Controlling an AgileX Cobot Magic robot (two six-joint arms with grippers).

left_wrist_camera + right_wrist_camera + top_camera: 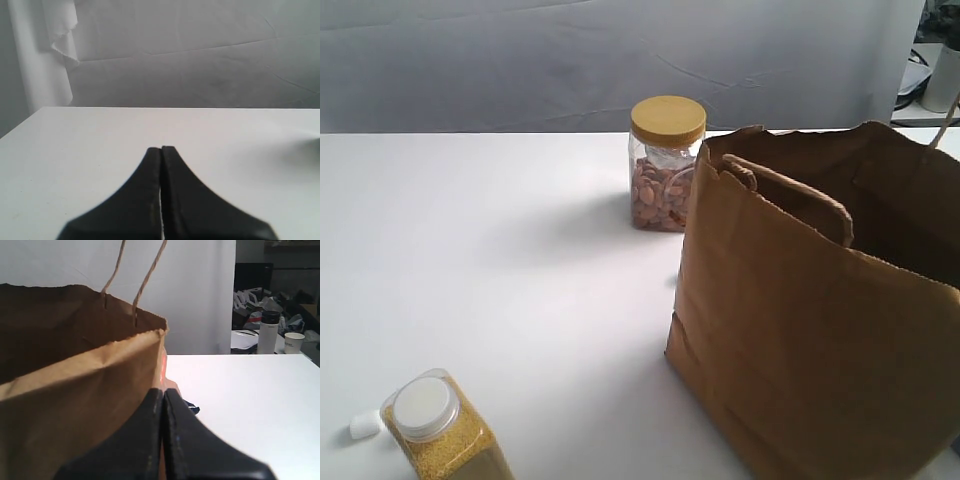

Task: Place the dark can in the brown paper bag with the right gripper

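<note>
Brown bag [800, 330] stands open to receive a can, unseen; beside the bag, the right gripper [163, 390] has fingers [145, 435] pressed together, empty.

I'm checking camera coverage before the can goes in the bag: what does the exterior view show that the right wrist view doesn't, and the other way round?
Only the exterior view: the yellow-lidded nut jar next to the bag, the white-capped grain jar at the near edge, and a small white piece beside it. Only the right wrist view: the right gripper with its fingers shut, plus a paper cup in the background. Both: the brown paper bag standing open on the white table. Neither clearly shows the dark can.
</note>
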